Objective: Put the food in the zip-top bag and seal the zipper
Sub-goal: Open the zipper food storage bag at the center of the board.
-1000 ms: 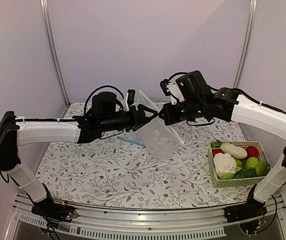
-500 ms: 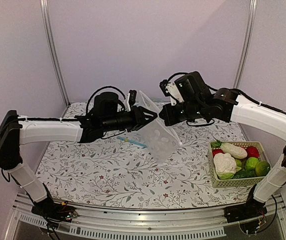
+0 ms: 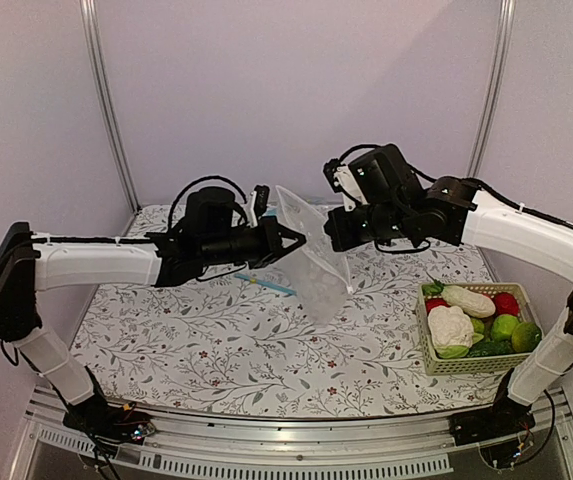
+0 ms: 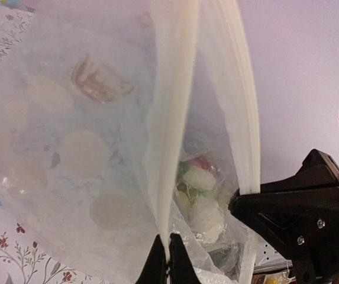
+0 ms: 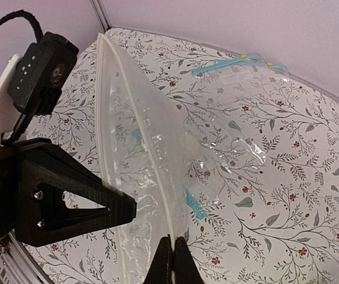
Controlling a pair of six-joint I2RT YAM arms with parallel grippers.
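The zip-top bag [image 3: 318, 278] hangs above the table between both arms, its white dots showing in the left wrist view [image 4: 83, 151]. My left gripper [image 3: 299, 238] [image 4: 168, 260] is shut on one lip of the mouth. My right gripper [image 3: 337, 243] [image 5: 173, 258] is shut on the other lip. The zipper [image 4: 240, 94] runs pale along the lips, which stand apart. The bag holds nothing. The food sits in a basket [image 3: 427, 352] at the right: cauliflower [image 3: 450, 325], radish [image 3: 469, 300], lemon [image 3: 526, 337] and a small green fruit [image 3: 504, 325].
Red fruits [image 3: 507, 303] and a dark cucumber [image 3: 486, 349] share the basket. A short blue strip [image 3: 264, 284] lies on the floral cloth under the hanging bag. Another clear bag with a blue strip [image 5: 240, 63] lies near the far table edge.
My left gripper has closed on the bag's near lip. The bag has swung slightly and now hangs narrower between the two grippers. The right gripper stays shut on its lip.
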